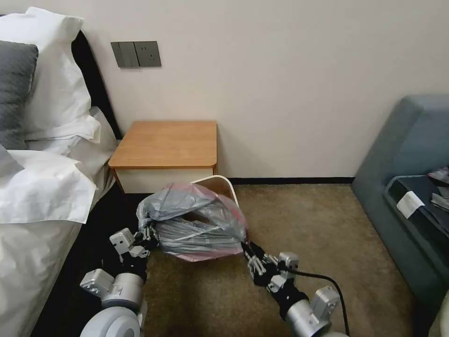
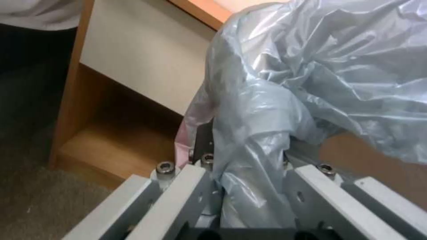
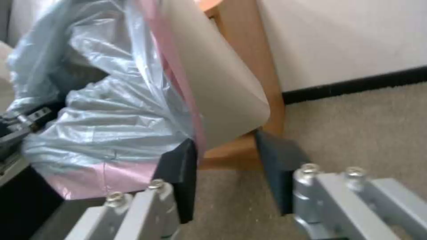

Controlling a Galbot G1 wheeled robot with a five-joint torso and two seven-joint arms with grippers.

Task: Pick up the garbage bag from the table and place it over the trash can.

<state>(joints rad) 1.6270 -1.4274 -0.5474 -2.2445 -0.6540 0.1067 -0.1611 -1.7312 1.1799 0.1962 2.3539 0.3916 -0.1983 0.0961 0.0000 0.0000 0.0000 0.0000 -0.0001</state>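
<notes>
Head view first: finds the garbage bag bunched over the near side of the trash can, far rim bare, can on the carpet just in front of the table. Puts the left gripper at the bag's left end and the right gripper at its lower right corner. From the left wrist, sees a thick twist of bag running down between the fingers of the left gripper, apparently pinched there. From the right wrist, shows the right gripper partly open, one dark pad touching the bag's pink edge, the other apart from it, with the can's cream wall just beyond the gap. Judges the main risk as follows: with a hold on one side alone, may drag the thin plastic across and off the rim on any pull to the left. Could also tip or shove so light a can if the open fingers press its wall. Might tear the film if stretched hard over a corner. Cannot tell whether the can stands fully upright.
</notes>
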